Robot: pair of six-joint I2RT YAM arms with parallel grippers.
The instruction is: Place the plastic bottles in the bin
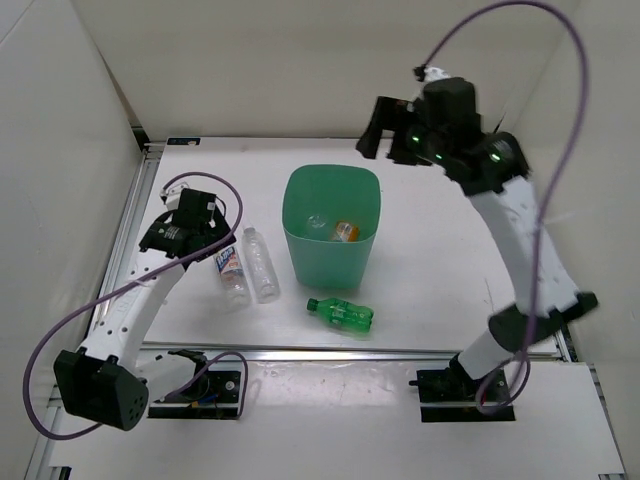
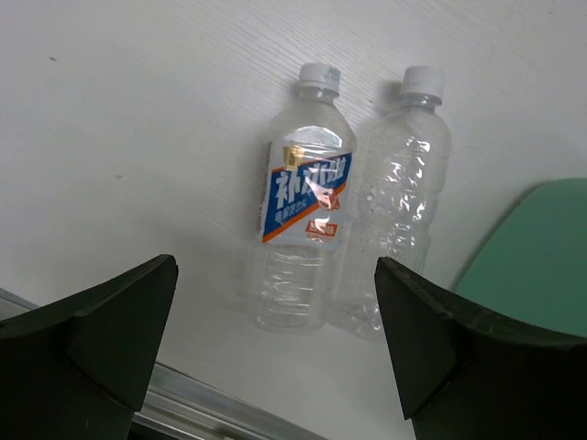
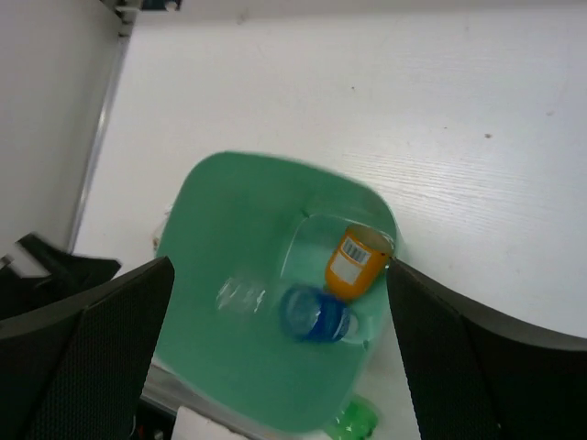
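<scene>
The bin (image 1: 297, 200) stands at the middle of the table (image 1: 440, 200), open side up. 2 bottles lie in its bottom: the orange bottle (image 3: 356, 263) at 3 o'clock and the blue bottle (image 3: 316, 314) just beside it, toward the middle. From the right wrist view the 2 look to be touching, but I cannot tell for sure.

3 bottles are on the table outside the bin. The green bottle (image 1: 341, 314) lies on its side at 6 o'clock of the bin, near it but apart, its cap toward 9 o'clock. At 8 o'clock of the bin, the labelled bottle (image 2: 303, 215) and the plain bottle (image 2: 399, 206) lie side by side, caps toward 12 o'clock. They touch or nearly touch along their length. The plain bottle is the one closer to the bin.

The left gripper (image 2: 275, 275) hangs at 10 o'clock of those 2 bottles, released, fingers wide apart with nothing between them. Its camera looks down on the labelled bottle.

The right gripper (image 3: 280, 270) is raised at 1 o'clock of the bin, above the rim. It too is released, jaws spread wide and gripping nothing, with the bin's inside showing between its fingers.
</scene>
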